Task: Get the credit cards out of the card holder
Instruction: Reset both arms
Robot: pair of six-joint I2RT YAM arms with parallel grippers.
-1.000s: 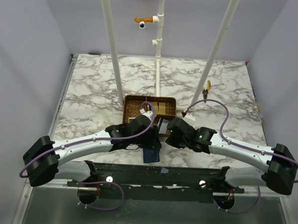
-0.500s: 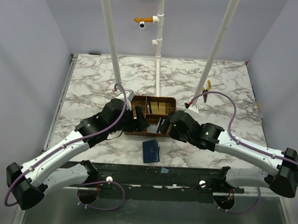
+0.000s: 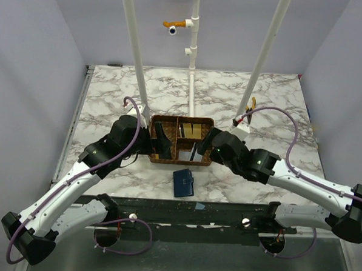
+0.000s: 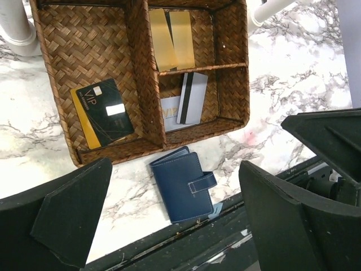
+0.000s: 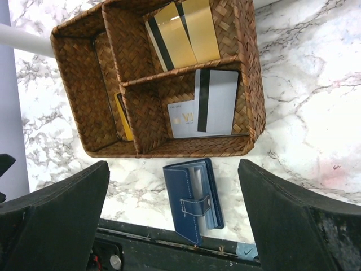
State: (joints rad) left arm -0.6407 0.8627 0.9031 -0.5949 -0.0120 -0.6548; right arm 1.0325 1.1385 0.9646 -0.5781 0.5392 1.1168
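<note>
1. as i look through the two wrist cameras, the holder [image 4: 183,183] lies folded shut on the marble table [image 4: 282,73], just beside the near wall of the wicker tray [image 4: 243,68] and touched by neither gripper.
2. its strap [image 4: 202,183] wraps over one edge. from the right wrist i can also see a paler inner edge showing along one side of it.
3. the left gripper [image 4: 175,189] is released: the jaws stand wide apart with nothing between them, hanging above the holder and the tray's near wall.
4. the right gripper [image 5: 174,169] is the same, spread wide and empty, looking down on the tray and the holder.
5. every card i can see is in the tray. the black-and-gold card [image 4: 102,112] lies askew in the large compartment.
6. two gold cards [image 4: 172,38] sit side by side in the far small compartment, both showing a dark stripe.
7. two pale cards [image 4: 192,96] share the near small compartment, the striped one lying partly over the printed one.
8. from the top camera, i see the left gripper at the tray's left end and the right gripper at its right end. the holder is on the table between them, on the side nearer the bases.
</note>
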